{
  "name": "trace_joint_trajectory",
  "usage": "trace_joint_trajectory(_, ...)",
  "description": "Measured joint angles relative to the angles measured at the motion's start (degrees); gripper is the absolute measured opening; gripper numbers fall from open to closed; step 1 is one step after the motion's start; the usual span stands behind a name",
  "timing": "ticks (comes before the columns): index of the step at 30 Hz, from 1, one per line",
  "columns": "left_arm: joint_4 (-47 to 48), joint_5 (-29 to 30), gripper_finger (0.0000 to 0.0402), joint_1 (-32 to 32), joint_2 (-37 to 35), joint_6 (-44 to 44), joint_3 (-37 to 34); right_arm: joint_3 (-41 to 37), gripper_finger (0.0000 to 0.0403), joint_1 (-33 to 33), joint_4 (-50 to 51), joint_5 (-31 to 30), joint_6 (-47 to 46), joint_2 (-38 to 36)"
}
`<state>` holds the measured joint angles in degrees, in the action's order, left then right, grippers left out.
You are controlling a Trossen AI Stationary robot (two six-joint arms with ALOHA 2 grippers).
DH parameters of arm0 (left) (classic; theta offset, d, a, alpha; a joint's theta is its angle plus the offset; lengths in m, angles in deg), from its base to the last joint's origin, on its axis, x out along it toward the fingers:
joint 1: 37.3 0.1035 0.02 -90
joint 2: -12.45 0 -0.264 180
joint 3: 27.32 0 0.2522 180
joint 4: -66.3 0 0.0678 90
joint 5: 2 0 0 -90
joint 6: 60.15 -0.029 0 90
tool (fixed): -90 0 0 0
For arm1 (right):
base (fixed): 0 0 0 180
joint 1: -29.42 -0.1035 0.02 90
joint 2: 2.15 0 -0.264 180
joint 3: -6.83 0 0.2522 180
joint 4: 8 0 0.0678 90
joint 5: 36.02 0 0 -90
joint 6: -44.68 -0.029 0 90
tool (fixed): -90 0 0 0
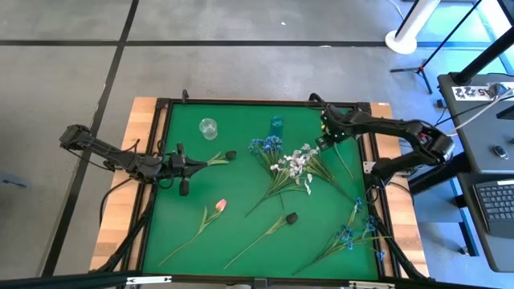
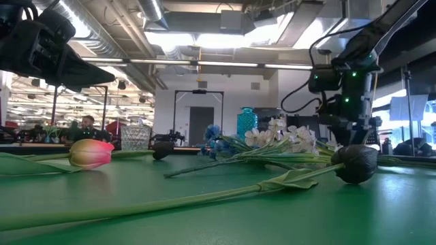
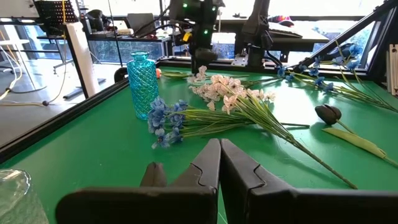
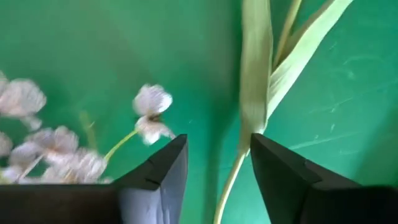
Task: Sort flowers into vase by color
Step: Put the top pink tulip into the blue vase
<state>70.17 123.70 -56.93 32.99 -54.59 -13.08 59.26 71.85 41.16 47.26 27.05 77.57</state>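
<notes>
My left gripper point(image 1: 184, 163), pressed together, empty, hovers by a dark bud point(image 1: 230, 154). Clear ribbed glass point(image 1: 209, 128), faceted teal vase point(image 1: 277, 124). Flowers point(image 1: 291, 164) lie loose on green felt point(image 1: 241, 201). My right gripper point(image 4: 214, 163), spread, straddles a thin stem point(image 4: 231, 180).

table point(image 1: 241, 172): matt green felt | vase point(image 3: 142, 84): glossy faceted blue glass

**Camera setup**

High view: straight down, whole green table point(image 1: 241, 172). Low view: tabletop height, level across into the room. Left wrist: low, facing across the table. Right wrist: very near the surface, looking down. High, low and left wrist share the blue vase point(image 1: 277, 123).
</notes>
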Motion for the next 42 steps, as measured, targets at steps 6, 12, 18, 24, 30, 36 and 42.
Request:
trace_joint_trajectory(6, 0.0, 0.02, 0.0, 0.01, 0.0, 0.0, 0.0, 0.23, 0.0173, -0.01, 0.35, -5.19, 0.46, 4.04)
trace_joint_trajectory(12, 0.0, 0.0, 0.0, -0.01, -0.02, 0.0, 0.0, 0.26, 0.0147, -0.07, 0.34, -5.14, 1.54, 5.27)
trace_joint_trajectory(18, 0.0, 0.02, 0.0, -0.01, -0.02, 0.0, 0.0, 0.17, 0.0067, -0.07, 1.78, -3.68, 8.23, 4.15)
trace_joint_trajectory(24, 0.0, 0.0, 0.0, -0.01, 0.0, 0.0, 0.0, -0.24, 0.0019, 0.02, 4.11, -4.26, 10.51, 0.89)
trace_joint_trajectory(30, 0.0, 0.0, 0.0, -0.01, 0.0, 0.0, 0.02, -0.19, 0.0008, 0.0, 2.05, -4.2, 10.58, -9.41)
trace_joint_trajectory(36, -0.01, 0.01, 0.0, -0.01, 0.0, 0.0, 0.02, -0.13, 0.0011, -0.07, -11.48, 5.84, 6.73, -23.99)
trace_joint_trajectory(42, -0.01, 0.0, 0.0, -0.01, 0.0, 0.0, 0.0, 0.0, 0.001, -3.41, -37.49, 12.29, 0.42, -31.24)
